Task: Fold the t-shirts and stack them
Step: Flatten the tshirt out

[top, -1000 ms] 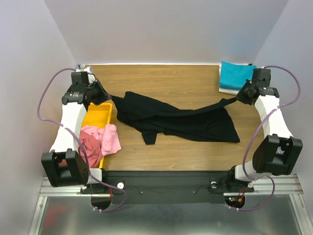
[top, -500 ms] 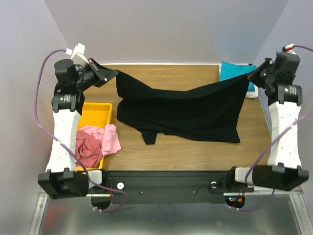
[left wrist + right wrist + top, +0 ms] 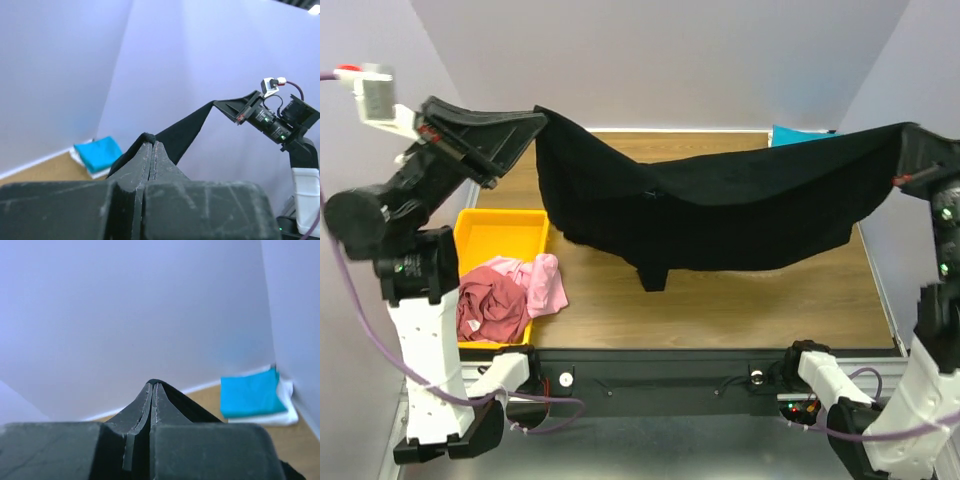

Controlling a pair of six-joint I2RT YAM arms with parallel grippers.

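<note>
The large black t-shirt (image 3: 720,215) hangs stretched in the air between both raised arms, sagging in the middle above the table. My left gripper (image 3: 535,122) is shut on its left corner; the cloth shows at the fingertips in the left wrist view (image 3: 145,137). My right gripper (image 3: 903,135) is shut on its right corner, seen in the right wrist view (image 3: 152,383). The folded teal t-shirt (image 3: 250,394) lies on the white one (image 3: 280,416) at the far right corner. The pink t-shirt (image 3: 542,283) and the dusty red t-shirt (image 3: 488,305) lie crumpled in the tray.
A yellow plastic tray (image 3: 505,228) stands at the table's left edge. The wooden table (image 3: 720,305) shows bare in front of the hanging shirt. Purple walls close in at left, back and right.
Both arms have risen high and apart, lifting the black t-shirt off the table until it hangs stretched between them.
</note>
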